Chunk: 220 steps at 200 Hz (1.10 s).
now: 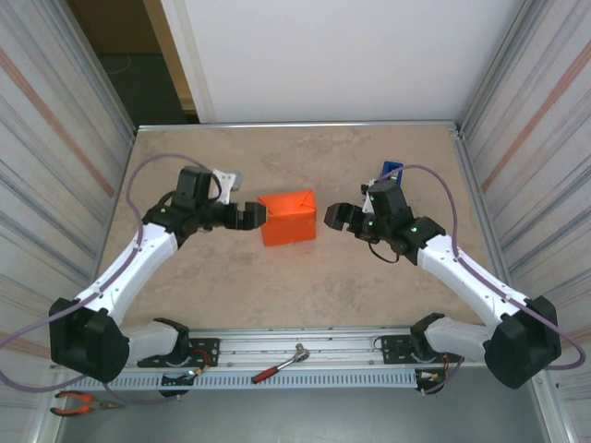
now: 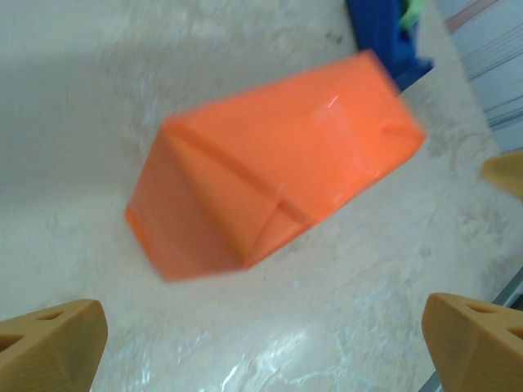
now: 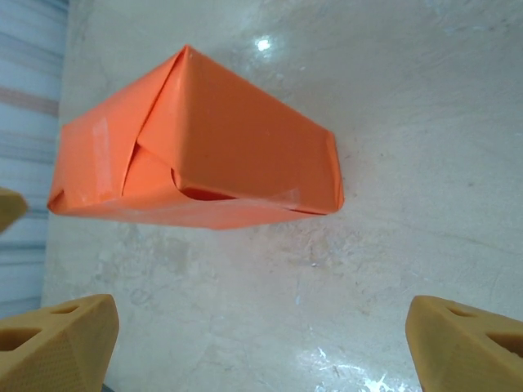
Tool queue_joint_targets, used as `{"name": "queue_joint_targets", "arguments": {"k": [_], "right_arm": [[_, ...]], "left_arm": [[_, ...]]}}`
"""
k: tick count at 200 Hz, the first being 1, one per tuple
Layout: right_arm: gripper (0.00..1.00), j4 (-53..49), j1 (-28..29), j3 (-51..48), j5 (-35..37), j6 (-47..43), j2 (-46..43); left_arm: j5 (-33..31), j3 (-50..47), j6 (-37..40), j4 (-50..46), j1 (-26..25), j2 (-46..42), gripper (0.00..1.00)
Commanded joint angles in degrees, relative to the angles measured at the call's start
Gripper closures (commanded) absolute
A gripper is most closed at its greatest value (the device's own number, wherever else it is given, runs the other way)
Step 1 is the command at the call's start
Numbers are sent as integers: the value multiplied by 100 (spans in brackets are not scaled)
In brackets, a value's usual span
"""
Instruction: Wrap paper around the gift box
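The orange paper (image 1: 288,217) stands folded into a closed parcel at the table's middle, with taped flaps on its ends. The gift box is hidden inside it. My left gripper (image 1: 252,217) is open just left of the parcel, not touching it. In the left wrist view the paper (image 2: 270,171) lies beyond the gripper (image 2: 261,347), whose fingers are spread wide with only bare table between them. My right gripper (image 1: 333,218) is open a short way right of the parcel. The right wrist view shows the paper (image 3: 204,139) ahead of the open gripper (image 3: 261,347), with a folded end flap slightly loose.
A blue tape dispenser (image 1: 390,172) sits behind my right gripper and shows past the parcel (image 2: 384,33). A red-handled tool (image 1: 282,363) lies on the near rail, and pliers (image 1: 83,401) lie at the front left. Corrugated walls close both sides.
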Motion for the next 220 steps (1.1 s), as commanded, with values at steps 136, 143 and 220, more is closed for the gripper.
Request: {"name": "queue_joint_targets", "arguments": {"k": [136, 143, 220], "right_arm": [[15, 784, 223, 1469, 457, -177, 2745], [15, 799, 148, 1626, 395, -119, 2883], [2, 308, -175, 1552, 787, -392, 2162]], "left_arm": [[-394, -154, -460, 1617, 118, 1322, 1], [-403, -34, -438, 1622, 174, 1440, 1], [-429, 916, -8, 1061, 616, 1466, 1]]}}
